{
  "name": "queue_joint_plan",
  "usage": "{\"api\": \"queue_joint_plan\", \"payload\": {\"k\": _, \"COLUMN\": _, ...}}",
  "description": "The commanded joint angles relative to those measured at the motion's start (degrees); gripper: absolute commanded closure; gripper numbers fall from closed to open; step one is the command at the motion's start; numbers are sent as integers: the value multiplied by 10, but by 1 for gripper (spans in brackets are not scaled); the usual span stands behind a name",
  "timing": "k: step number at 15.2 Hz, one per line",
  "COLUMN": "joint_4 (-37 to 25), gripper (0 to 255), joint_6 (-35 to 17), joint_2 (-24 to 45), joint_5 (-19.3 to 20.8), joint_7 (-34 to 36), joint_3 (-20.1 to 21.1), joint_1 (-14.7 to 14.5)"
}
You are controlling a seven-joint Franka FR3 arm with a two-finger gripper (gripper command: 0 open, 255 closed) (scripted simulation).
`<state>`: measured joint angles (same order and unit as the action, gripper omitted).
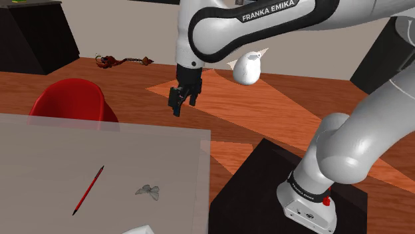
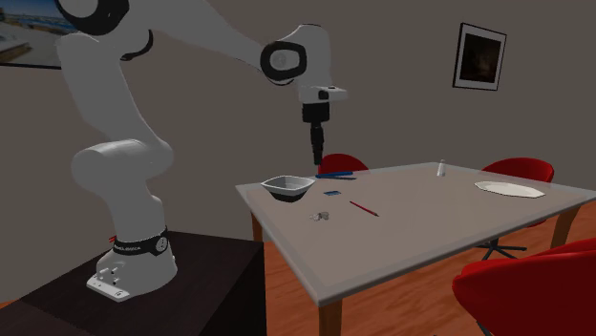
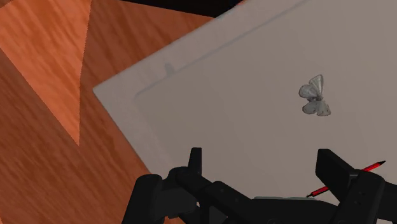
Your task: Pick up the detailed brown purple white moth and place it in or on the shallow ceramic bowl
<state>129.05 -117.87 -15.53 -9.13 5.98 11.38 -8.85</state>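
High over the grey table point(image 2: 430, 215), the black gripper point(image 3: 261, 156) hangs with its fingers apart, holding nothing.
A white bowl point(image 2: 287, 188) sits near the table's corner, with a red pen point(image 2: 364, 208) close by. The pale grey moth point(image 3: 314, 97) lies on the tabletop near both, touching neither.

The one table point(image 2: 449, 229) carries one moth point(image 2: 321, 216), one bowl point(image 2: 287, 187), one plate point(image 2: 509, 189), one red pen point(image 2: 364, 208) and one blue pen point(image 2: 336, 175), two in all, plus one small blue block point(image 2: 331, 194) and one small bottle point(image 2: 440, 169). Counted in the second exterior view, there are three red chairs point(image 2: 341, 161), point(image 2: 521, 171), point(image 2: 535, 286) and two framed pictures point(image 2: 478, 56), point(image 2: 24, 38). The shoulder view adds one white bird-like figure point(image 1: 247, 68), one reddish-brown toy point(image 1: 123, 61) and one black cabinet point(image 1: 36, 40), and there is one arm point(image 1: 266, 30) on one stand point(image 2: 191, 286), with one gripper point(image 3: 263, 158) of two fingers point(image 3: 195, 159).
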Motion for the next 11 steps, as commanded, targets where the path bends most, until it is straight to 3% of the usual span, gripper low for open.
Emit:
{"api": "queue_joint_plan", "payload": {"k": 1, "joint_4": -11, "gripper": 0, "joint_6": -13, "joint_2": 35, "joint_5": 1, "joint_7": 2, "joint_3": 11, "joint_1": -7}}
{"api": "queue_joint_plan", "payload": {"k": 11, "joint_4": -91, "gripper": 0, "joint_6": -66, "joint_2": 224, "joint_5": 30, "joint_7": 23, "joint_3": 56, "joint_1": -47}}
